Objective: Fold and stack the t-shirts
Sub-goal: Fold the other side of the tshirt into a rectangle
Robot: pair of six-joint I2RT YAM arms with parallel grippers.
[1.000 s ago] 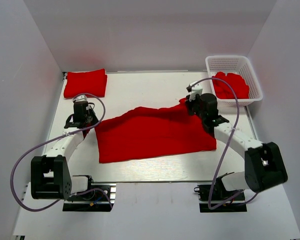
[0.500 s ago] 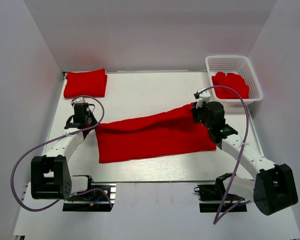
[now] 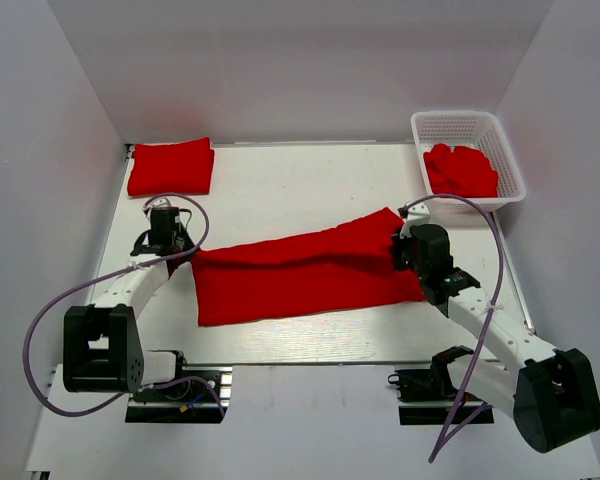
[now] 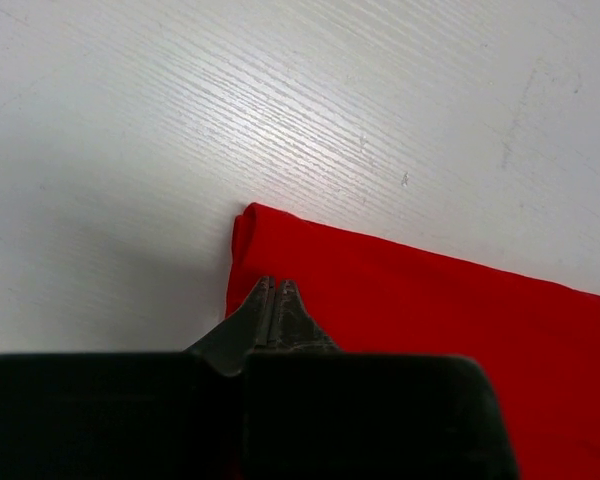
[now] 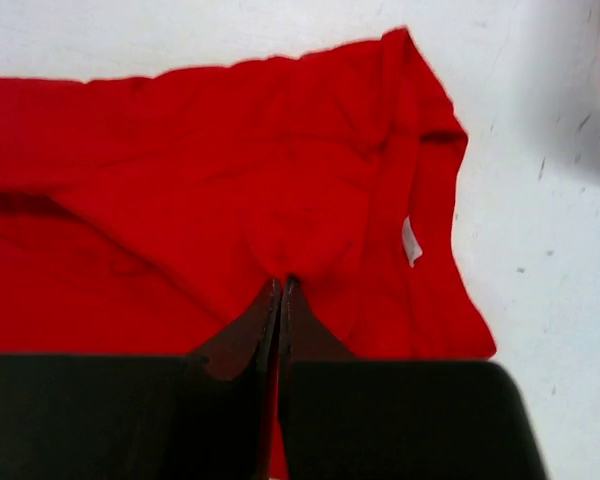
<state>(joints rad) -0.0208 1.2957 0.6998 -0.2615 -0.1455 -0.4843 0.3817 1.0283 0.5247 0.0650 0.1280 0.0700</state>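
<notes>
Left gripper (image 4: 275, 285) is pinched shut on the left end of the spread t-shirt (image 3: 300, 275); right gripper (image 5: 282, 283) is clamped on bunched cloth at its right end; the shirt is laid mid-table (image 3: 280, 190), long axis left to right, right end angled farther away, neck label (image 5: 410, 240) apparently toward the basket (image 3: 460, 122); both ends are best carried evenly, cloth held taut, so a straight fold is made.

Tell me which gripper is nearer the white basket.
Right. The right gripper is shut on the spread t-shirt at its right end, just in front of the basket. The left gripper pinches the shirt's left end, far off to the left.
</notes>
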